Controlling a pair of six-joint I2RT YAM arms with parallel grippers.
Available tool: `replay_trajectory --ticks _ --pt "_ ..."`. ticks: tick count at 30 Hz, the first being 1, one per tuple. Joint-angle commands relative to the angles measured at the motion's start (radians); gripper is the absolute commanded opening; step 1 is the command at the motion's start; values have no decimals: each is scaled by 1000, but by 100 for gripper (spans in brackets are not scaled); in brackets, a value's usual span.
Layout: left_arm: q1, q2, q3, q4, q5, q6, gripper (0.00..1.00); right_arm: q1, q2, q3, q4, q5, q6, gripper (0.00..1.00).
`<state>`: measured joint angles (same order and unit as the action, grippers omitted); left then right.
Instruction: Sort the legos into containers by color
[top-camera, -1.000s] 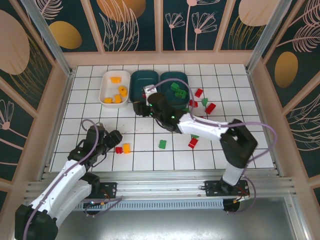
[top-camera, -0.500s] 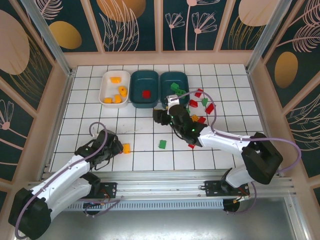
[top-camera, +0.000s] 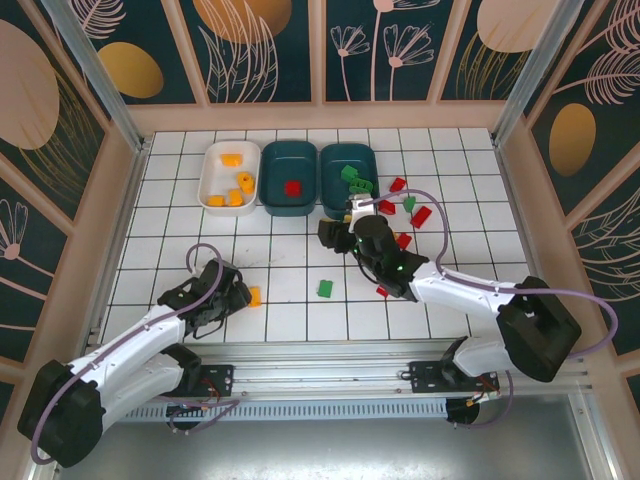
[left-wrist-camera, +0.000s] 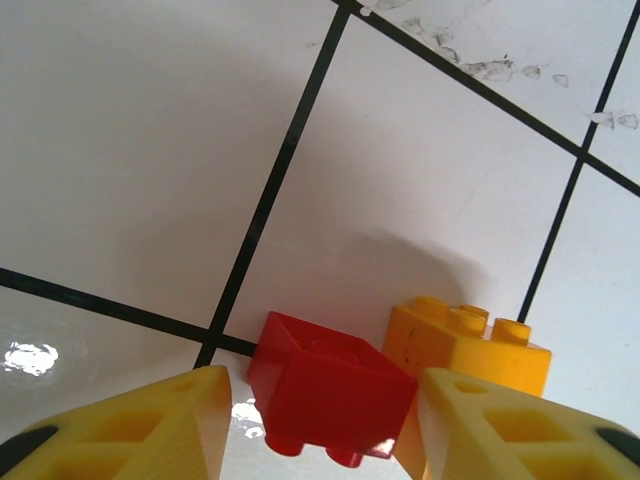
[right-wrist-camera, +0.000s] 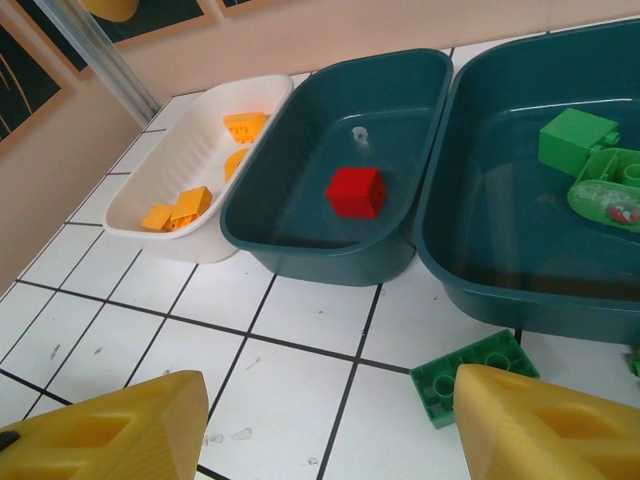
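Observation:
My left gripper (top-camera: 236, 294) (left-wrist-camera: 322, 400) stands open low over the tiles, with a small red lego (left-wrist-camera: 330, 385) between its yellow fingers (left-wrist-camera: 150, 425) and apart from them. An orange lego (left-wrist-camera: 470, 350) (top-camera: 253, 296) touches the red one on its right. My right gripper (top-camera: 335, 232) (right-wrist-camera: 330, 400) is open and empty, just in front of the trays. The white tray (top-camera: 213, 170) (right-wrist-camera: 130, 225) holds orange legos. The middle teal tray (top-camera: 275, 165) (right-wrist-camera: 300, 250) holds one red lego (top-camera: 292, 186) (right-wrist-camera: 355, 191). The right teal tray (top-camera: 330, 160) (right-wrist-camera: 480, 260) holds green legos (right-wrist-camera: 577, 137).
A flat green lego (right-wrist-camera: 475, 375) lies beside my right fingertip (right-wrist-camera: 545, 420). Loose red legos (top-camera: 421, 216) and a green one (top-camera: 409, 203) lie right of the trays. Another green lego (top-camera: 325, 288) and a red one (top-camera: 383, 292) lie mid-table. Wooden walls ring the floor.
The right gripper let a red lego go in the middle teal tray and drew back toward the near right. The left gripper slid forward over the red lego beside the orange one.

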<state>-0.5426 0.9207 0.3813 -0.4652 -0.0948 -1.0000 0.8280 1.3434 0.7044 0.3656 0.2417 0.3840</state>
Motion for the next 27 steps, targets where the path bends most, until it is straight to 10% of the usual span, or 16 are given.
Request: replay_trajectory --ticks 1,11,18,27 --pt "-7 17 -24 3 -12 6 50 -9 -26 -20 50 15 24 67" --pt "-7 84 -28 72 -12 45 46 -9 -45 -35 47 9 27 67" --pt "-6 139 14 81 -69 90 20 -9 -100 -63 8 29 27 67" --pt "-6 151 364 -54 -190 211 14 -27 -216 -106 -53 60 23 67"
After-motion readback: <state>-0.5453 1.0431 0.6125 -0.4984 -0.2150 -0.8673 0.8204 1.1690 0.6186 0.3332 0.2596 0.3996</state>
